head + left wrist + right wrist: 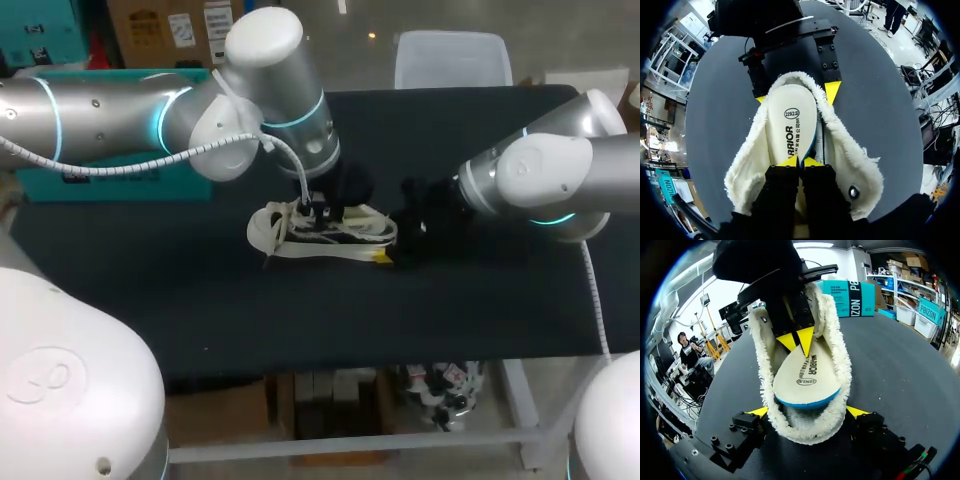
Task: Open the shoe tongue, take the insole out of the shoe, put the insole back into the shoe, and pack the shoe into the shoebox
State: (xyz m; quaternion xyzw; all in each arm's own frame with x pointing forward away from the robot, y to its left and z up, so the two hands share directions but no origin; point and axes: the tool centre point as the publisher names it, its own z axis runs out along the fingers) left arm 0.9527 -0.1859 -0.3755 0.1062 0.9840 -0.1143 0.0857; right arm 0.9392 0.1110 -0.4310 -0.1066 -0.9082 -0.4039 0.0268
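A cream fleece-lined shoe (330,235) lies mid-table on the black table top. Its cream insole (792,125) with a blue edge (805,382) is tilted up out of the opening. My left gripper (800,161) comes down from above and is shut on the insole's middle, its yellow tips pinched together (796,341). My right gripper (807,411) straddles the shoe's other end with one yellow tip against each fleece side; the left wrist view shows this gripper (796,95) past the insole. A teal shoebox (45,186) stands at the back left, partly hidden by my left arm.
Fleece lining (850,150) flares wide around the shoe's opening. White straps (268,228) spread from the shoe's left end. Bare black table (300,320) stretches in front of the shoe to the near edge, and more lies to the right (900,360).
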